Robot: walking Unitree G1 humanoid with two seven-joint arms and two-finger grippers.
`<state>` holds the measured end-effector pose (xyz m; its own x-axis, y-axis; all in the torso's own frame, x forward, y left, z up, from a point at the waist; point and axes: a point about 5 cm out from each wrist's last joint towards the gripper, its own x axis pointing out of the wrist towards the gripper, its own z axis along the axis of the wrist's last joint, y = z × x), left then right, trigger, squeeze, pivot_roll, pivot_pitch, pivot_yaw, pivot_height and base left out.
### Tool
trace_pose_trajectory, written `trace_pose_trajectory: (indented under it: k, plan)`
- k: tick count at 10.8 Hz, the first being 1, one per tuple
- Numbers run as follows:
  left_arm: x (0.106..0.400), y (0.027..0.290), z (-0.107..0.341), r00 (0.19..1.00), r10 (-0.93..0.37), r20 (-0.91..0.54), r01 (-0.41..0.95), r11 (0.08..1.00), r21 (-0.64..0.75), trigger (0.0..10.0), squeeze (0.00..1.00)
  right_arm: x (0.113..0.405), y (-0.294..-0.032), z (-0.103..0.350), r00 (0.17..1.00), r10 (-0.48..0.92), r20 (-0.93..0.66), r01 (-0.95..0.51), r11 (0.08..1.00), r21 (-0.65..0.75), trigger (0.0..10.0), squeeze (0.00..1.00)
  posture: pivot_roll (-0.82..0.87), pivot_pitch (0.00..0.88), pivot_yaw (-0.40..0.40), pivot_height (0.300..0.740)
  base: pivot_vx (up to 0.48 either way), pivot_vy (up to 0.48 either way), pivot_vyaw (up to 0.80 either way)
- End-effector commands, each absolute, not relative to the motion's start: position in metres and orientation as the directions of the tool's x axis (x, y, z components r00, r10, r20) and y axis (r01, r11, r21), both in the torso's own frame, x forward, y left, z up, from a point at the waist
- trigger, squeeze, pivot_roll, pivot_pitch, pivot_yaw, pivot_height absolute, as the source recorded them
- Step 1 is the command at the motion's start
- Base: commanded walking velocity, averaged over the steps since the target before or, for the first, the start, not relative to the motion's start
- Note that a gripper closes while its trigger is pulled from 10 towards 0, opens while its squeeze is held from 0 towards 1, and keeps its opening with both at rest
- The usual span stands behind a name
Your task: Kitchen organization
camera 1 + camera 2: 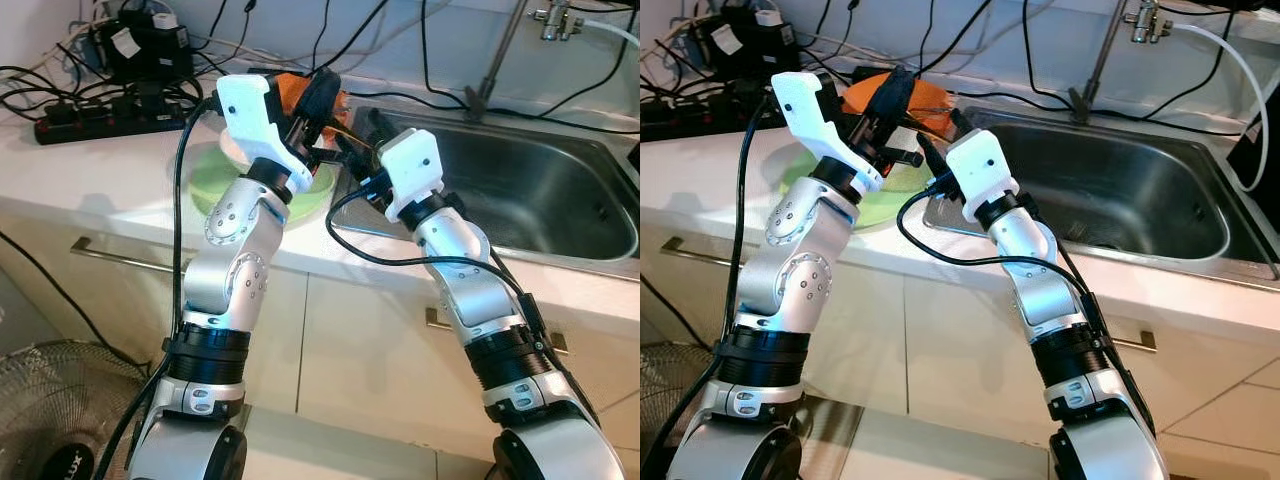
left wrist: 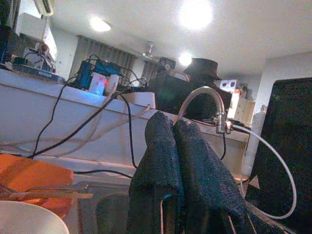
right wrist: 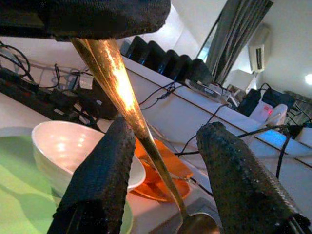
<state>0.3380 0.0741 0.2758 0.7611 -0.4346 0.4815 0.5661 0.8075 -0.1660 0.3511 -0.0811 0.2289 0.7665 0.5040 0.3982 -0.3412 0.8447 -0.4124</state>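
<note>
- My left gripper [image 2: 178, 146] is raised over the counter [image 1: 90, 170] beside the sink [image 1: 540, 190]; its two fingers are pressed together on the handle of a gold spoon [image 3: 122, 92].
- The spoon hangs handle-up from that grip, and its bowl sits low near the sink edge in the right wrist view.
- My right gripper [image 3: 165, 170] faces the left one just beside it, fingers spread apart, with the spoon's handle passing between them. It touches or nearly touches one finger; I cannot tell which.
- The spoon is slender, polished and brass-gold, with a bright glare along the handle.
- A white bowl [image 3: 63, 151] stands on a green plate [image 1: 215, 185] under my left wrist, with an orange dish [image 1: 895, 95] just behind it.
- A black power strip [image 1: 100, 118] with many cables lies on the counter at my far left.
- A fan [image 1: 60, 420] stands on the floor at lower left; the white lettering on its hub is partly cut off and reads "LUX".
</note>
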Motion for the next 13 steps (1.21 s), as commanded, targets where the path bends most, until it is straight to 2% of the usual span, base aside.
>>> trace_pose_trajectory:
  k: [1,9,10,13]
  plan:
    - [0.334,0.070,0.275,0.749,-0.463,0.474,0.587,0.796,-0.149,10.0,0.00,0.356,-0.088,0.232,0.787,0.465,0.406,-0.309,0.866,-0.393,10.0,0.00,0.21,0.012,-0.025,0.740,0.000,0.000,0.00]
    - [0.331,0.065,0.273,0.733,-0.503,0.458,0.621,0.769,-0.149,10.0,0.00,0.358,-0.081,0.211,0.811,0.474,0.343,-0.337,0.858,-0.389,10.0,0.00,0.21,0.011,-0.026,0.740,0.000,0.000,0.00]
    - [0.331,0.065,0.273,0.733,-0.506,0.455,0.623,0.768,-0.149,10.0,0.00,0.359,-0.083,0.207,0.819,0.470,0.329,-0.331,0.856,-0.397,0.0,0.00,0.21,0.011,-0.025,0.740,0.000,0.000,0.00]
    - [0.331,0.065,0.272,0.733,-0.508,0.452,0.624,0.768,-0.149,10.0,0.00,0.361,-0.085,0.207,0.824,0.462,0.327,-0.323,0.859,-0.398,0.0,0.00,0.21,0.012,-0.027,0.740,0.000,0.000,0.00]
